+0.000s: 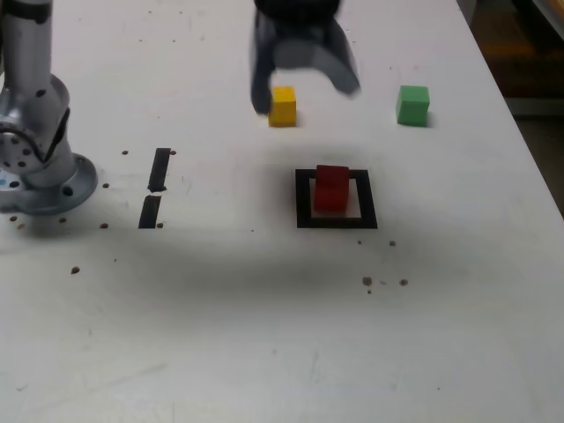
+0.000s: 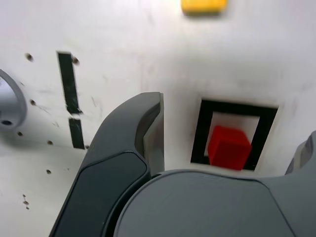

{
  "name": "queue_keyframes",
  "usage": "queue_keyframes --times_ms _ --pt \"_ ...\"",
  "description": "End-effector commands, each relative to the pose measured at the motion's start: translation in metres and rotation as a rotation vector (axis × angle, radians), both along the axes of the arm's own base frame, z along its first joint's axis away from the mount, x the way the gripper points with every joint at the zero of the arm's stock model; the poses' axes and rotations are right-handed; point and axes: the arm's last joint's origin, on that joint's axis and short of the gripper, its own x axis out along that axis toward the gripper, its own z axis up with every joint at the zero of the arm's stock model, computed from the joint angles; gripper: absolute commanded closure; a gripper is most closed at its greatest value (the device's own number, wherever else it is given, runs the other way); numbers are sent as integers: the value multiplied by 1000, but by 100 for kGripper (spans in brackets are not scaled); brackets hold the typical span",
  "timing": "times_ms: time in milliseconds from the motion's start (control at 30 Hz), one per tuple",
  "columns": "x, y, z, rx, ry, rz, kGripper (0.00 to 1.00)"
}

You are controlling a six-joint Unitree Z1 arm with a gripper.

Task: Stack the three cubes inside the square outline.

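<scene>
A red cube (image 1: pixel 332 188) sits inside the square outline (image 1: pixel 304 198) of black tape, near the middle of the table. A yellow cube (image 1: pixel 283 106) lies farther back, and a green cube (image 1: pixel 412 104) lies at the back toward the exterior view's right. My gripper (image 1: pixel 304 88) hangs blurred above the back of the table, its jaws spread wide with nothing between them. One finger (image 1: pixel 260 92) shows just beside the yellow cube. In the wrist view the red cube (image 2: pixel 228 146) and the outline (image 2: pixel 200 133) show between the fingers (image 2: pixel 148 128), and the yellow cube (image 2: pixel 203 5) is at the picture's edge.
Two short black tape strips (image 1: pixel 159 169) (image 1: pixel 150 211) lie toward the exterior view's left, next to the arm's metal base (image 1: pixel 40 172). Small dark specks dot the white table. The table's edge (image 1: pixel 529 150) runs down the exterior view's right.
</scene>
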Motion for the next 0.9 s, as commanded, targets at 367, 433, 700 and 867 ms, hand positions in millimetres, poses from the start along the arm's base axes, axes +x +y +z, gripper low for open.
queue_keyframes --times_ms 367,433,700,867 --pt "4 97 -48 -37 75 65 4" --pt "6 105 -62 -50 79 70 4" --pt "9 118 -91 -70 120 78 17" --pt "9 118 -97 -76 124 77 34"
